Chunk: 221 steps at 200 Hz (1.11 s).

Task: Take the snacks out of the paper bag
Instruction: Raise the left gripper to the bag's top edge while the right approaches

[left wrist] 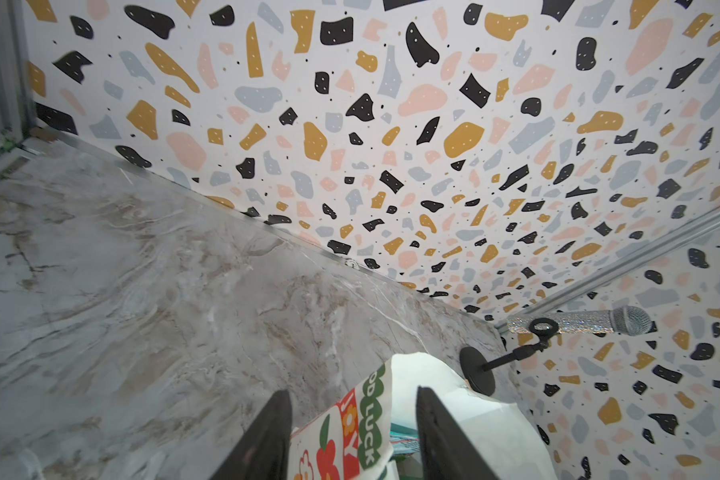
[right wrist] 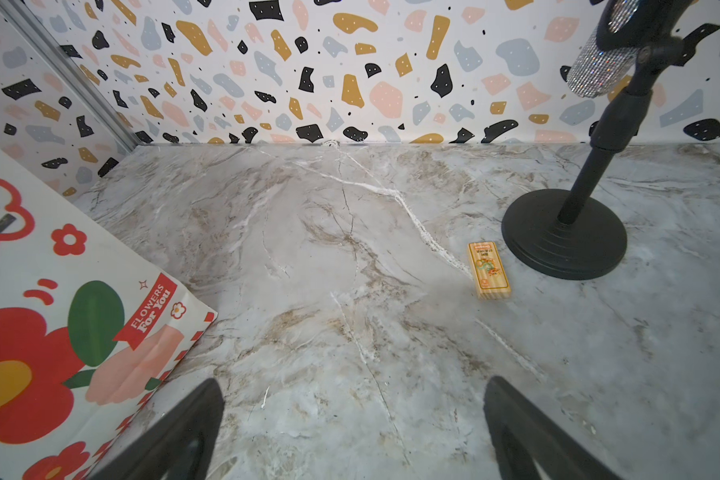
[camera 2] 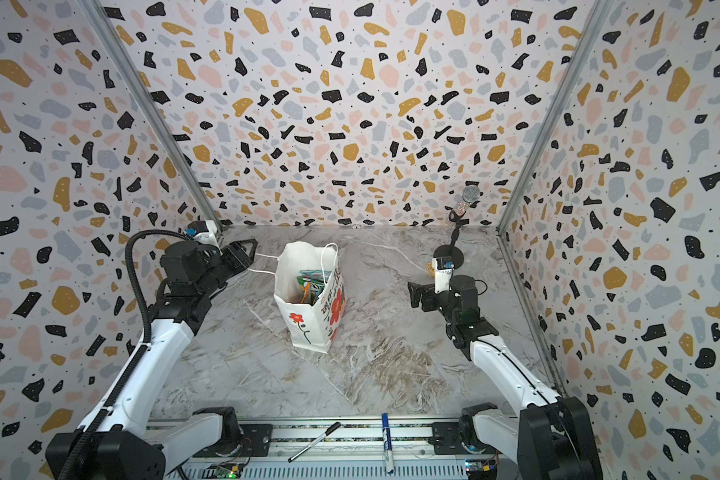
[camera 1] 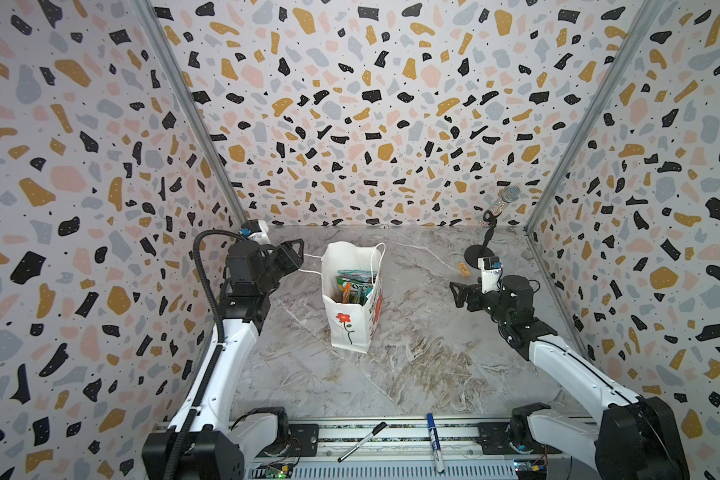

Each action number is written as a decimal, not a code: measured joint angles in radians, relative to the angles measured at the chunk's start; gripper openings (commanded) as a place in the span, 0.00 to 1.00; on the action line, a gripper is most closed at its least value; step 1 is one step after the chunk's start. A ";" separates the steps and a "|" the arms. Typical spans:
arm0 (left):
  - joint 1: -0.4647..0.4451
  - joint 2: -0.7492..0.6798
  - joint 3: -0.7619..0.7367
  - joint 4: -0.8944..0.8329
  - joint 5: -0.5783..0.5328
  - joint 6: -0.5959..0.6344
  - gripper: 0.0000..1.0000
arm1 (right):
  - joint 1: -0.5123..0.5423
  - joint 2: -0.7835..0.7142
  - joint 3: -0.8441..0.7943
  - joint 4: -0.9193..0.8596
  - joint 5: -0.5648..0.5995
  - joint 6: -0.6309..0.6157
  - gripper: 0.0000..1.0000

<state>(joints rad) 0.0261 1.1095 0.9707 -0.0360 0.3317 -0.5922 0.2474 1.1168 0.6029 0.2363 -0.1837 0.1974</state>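
The paper bag (camera 1: 352,320) (camera 2: 304,324) stands upright and open-topped mid-table, white with a red flower. The snacks (camera 1: 352,284) (camera 2: 314,284), teal, green and orange packets, stand packed inside it. My left gripper (camera 1: 298,257) (camera 2: 251,253) hangs at the bag's left rim. One white cord handle (camera 1: 310,271) stretches sideways from the rim into its fingers. In the left wrist view its jaws (left wrist: 353,390) stand partly apart, with the bag's printed side (left wrist: 375,415) and a teal packet (left wrist: 402,436) showing between them. My right gripper (camera 1: 456,295) (right wrist: 353,382) is wide open and empty, right of the bag (right wrist: 59,311).
A glittery microphone (camera 1: 504,203) on a black stand (right wrist: 564,237) stands at the back right. A small yellow box (camera 1: 463,269) (right wrist: 488,270) lies beside its base. Two pens (camera 1: 360,442) (camera 1: 435,442) lie on the front rail. Patterned walls close three sides.
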 measured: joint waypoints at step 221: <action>-0.015 0.239 0.222 -0.015 0.129 0.211 0.00 | 0.428 0.476 0.158 0.213 -0.142 0.099 0.79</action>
<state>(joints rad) 0.0109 1.3483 1.1927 -0.0513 0.4606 -0.3809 0.6758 1.5925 0.7612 0.4496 -0.3260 0.2966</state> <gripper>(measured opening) 0.047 0.812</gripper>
